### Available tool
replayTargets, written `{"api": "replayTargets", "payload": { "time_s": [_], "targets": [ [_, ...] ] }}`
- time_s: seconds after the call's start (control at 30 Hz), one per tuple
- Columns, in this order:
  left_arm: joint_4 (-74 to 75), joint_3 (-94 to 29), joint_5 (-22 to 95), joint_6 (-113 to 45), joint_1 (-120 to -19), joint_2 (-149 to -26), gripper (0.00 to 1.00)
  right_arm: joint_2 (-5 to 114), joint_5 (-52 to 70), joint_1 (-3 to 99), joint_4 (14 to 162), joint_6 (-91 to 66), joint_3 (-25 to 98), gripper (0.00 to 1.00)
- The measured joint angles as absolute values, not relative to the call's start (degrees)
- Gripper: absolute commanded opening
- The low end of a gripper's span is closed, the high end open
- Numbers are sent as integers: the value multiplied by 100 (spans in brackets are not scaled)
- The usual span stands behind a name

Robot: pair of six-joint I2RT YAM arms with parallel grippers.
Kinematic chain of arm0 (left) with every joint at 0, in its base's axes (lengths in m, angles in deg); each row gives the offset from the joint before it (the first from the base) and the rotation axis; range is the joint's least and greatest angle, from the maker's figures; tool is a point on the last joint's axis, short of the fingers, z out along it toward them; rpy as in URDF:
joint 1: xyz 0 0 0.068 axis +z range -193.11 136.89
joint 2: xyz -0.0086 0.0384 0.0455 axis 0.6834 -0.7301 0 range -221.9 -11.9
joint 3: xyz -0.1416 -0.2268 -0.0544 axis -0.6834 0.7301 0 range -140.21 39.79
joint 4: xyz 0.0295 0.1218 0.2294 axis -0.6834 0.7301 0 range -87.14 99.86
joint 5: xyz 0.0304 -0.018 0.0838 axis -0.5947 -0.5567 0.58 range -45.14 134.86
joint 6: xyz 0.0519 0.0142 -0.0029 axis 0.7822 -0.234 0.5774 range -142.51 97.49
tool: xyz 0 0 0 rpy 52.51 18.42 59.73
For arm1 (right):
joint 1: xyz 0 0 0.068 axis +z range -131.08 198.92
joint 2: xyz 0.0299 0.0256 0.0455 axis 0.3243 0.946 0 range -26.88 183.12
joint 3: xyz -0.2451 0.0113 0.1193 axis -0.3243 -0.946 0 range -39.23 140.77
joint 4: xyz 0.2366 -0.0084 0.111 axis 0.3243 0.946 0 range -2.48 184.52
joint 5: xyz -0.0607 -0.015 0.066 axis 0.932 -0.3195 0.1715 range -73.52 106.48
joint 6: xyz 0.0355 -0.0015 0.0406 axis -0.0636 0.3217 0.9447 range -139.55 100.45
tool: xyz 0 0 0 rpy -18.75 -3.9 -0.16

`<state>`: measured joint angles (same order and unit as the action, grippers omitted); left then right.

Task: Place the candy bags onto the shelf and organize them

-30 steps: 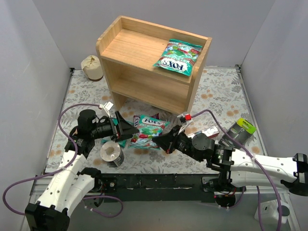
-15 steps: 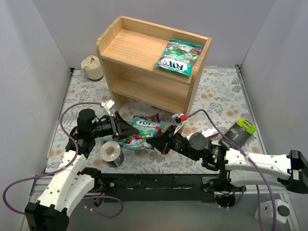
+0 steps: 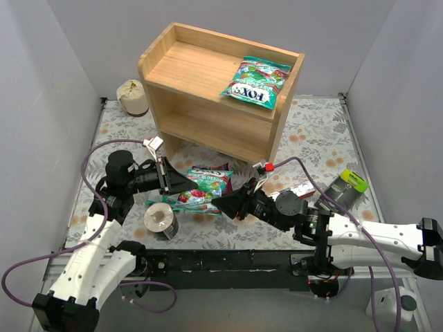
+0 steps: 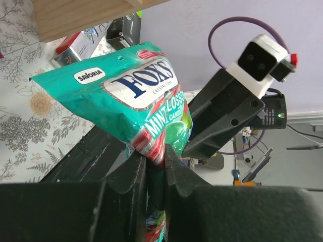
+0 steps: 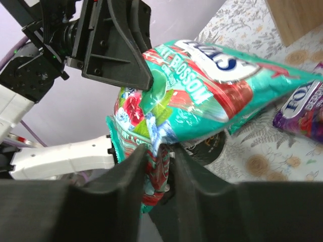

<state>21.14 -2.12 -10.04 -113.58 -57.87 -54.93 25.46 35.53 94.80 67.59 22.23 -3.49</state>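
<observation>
A green-teal FOX'S candy bag hangs above the mat between both arms. My left gripper is shut on its lower edge, seen from above at the bag's left. My right gripper stands open at the bag's other end, whose crumpled edge still sits loosely between the parted fingers; in the top view it is at the right. A second green candy bag lies on the top of the wooden shelf. A purple candy bag lies on the mat before the shelf.
A grey tape roll stands under the held bag near the left arm. A red-and-white box and a black-and-green object lie behind the right arm. A beige lump sits left of the shelf.
The left gripper has closed onto the green bag. The right gripper's jaws have parted from it. The bag has shifted slightly left and up.
</observation>
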Motion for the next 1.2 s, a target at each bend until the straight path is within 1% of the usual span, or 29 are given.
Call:
{"api": "replayTargets", "payload": {
  "time_s": [0.03,0.07,0.13,0.3,0.43,0.57,0.8,1.0,1.2],
  "targets": [
    [2182,-300,-1001,-11307,-5787,-5521,0,2515,3568,9480,6799,2258,-349,58],
    [2254,-372,-1001,-11268,-5787,-5543,0,2487,3581,9480,6862,2276,-349,59],
    [2527,-652,-960,-11091,-5787,-5622,0,2415,3603,9475,7061,2337,-346,65],
    [3305,-1766,-741,-10444,-5820,-5912,0,2078,3669,9475,7658,2521,-338,70],
    [3819,-2872,-525,-9970,-5820,-6345,0,1689,3728,9475,8429,2571,-336,70],
    [4184,-4199,-354,-9539,-5820,-7069,0,1368,3804,9475,9015,2654,-344,68],
    [4651,-6398,-92,-9091,-5820,-8356,0,1145,3861,9475,9323,2813,-611,67],
    [4778,-7327,205,-8942,-5820,-8793,0,1228,3763,9475,9474,2975,-926,66],
    [4804,-8728,522,-8813,-5820,-9536,0,1151,3638,9475,9498,3183,-1348,65]
  ]
}}
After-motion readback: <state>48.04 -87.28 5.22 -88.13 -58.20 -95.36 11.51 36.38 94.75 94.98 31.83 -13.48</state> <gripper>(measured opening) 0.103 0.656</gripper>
